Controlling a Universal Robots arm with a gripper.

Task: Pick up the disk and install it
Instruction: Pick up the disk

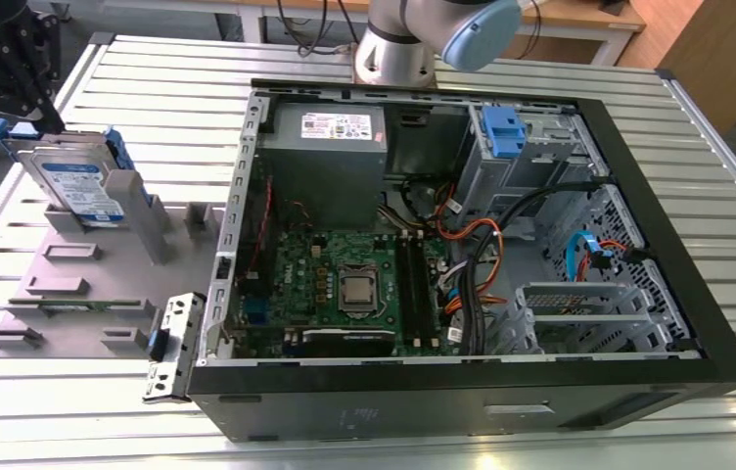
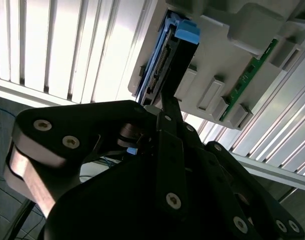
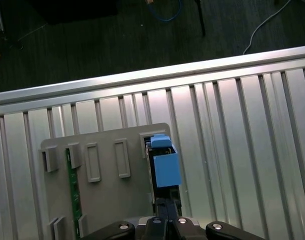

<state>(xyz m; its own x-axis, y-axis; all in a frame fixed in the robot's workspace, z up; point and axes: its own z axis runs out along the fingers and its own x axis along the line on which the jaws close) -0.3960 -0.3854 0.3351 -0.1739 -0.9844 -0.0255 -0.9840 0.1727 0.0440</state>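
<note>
My gripper (image 3: 167, 204) is clenched, its fingers pressed together with no gap (I can't tell whether they nip the carrier). It sits right at the disk's (image 1: 78, 184) upper end. The disk stands on edge in a slot of the grey tray (image 1: 3, 284), at the exterior view's left, beside the open case (image 1: 407, 416).
</note>
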